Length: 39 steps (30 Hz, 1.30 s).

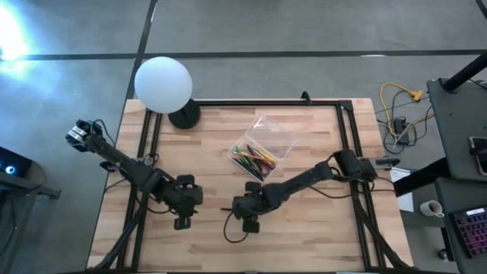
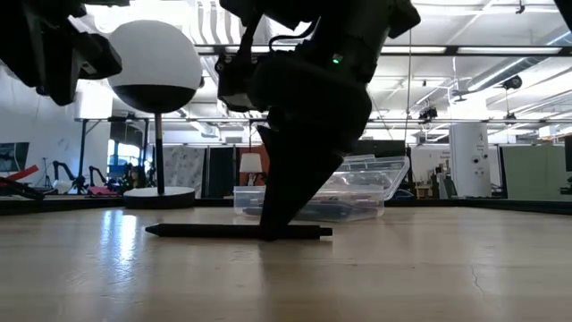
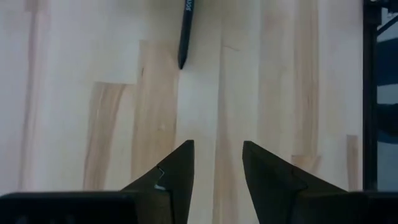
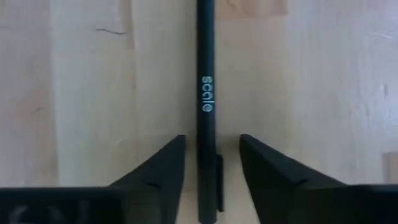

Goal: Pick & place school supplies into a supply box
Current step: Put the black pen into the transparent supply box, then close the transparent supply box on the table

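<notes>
A thin dark pen (image 4: 206, 93) with pale lettering lies flat on the wooden table. My right gripper (image 4: 211, 168) is open and points down over it, one finger on each side of the barrel with a narrow gap to each; in the low view its tips (image 2: 275, 231) reach down to the pen (image 2: 197, 231). My left gripper (image 3: 217, 168) is open above bare wood, to the left of the right gripper (image 1: 249, 219), and the pen's tip (image 3: 182, 43) shows ahead of it. The clear supply box (image 1: 262, 148) stands open farther back, with several coloured pens inside.
A white lamp globe (image 1: 163, 84) on a dark round base (image 1: 184, 116) stands at the table's far left. A black frame rail (image 1: 251, 103) runs along the far edge and down both sides. Bare wood lies near the table's front edge.
</notes>
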{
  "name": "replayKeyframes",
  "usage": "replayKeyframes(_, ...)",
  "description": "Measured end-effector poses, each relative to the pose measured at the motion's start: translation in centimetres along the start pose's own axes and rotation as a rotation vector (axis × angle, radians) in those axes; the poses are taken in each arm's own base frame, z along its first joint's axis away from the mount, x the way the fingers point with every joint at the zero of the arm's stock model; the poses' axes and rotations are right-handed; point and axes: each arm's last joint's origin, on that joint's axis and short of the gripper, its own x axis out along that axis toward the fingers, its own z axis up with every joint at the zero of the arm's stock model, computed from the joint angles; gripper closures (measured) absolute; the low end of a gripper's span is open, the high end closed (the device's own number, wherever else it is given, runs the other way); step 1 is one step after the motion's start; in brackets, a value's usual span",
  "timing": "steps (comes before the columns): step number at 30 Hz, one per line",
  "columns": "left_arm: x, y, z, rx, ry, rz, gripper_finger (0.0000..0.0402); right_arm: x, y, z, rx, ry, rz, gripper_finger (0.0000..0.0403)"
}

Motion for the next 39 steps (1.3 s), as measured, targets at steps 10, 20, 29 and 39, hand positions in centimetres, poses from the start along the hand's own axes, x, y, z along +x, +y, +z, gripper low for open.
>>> replayKeyframes(10,-0.2,0.6,-0.3,0.043,-0.032,0.081,0.0282,-0.4,-1.4,-0.7,0.003,0.107,-0.12,0.0385)
replayKeyframes(20,0.8,1.5,-1.2,0.056,-0.042,0.189,0.0282,-14.3,-8.5,1.6,0.452,-0.214,-0.334,0.0388)
replayKeyframes(29,0.5,1.5,-0.9,0.056,-0.08,0.218,0.0282,-10.7,-15.7,1.5,0.607,-0.016,-0.023,0.0332)
replayKeyframes(39,0.4,1.6,-0.9,0.065,-0.086,0.227,0.0282,-18.7,-15.4,-1.0,0.545,-0.026,-0.242,0.0257)
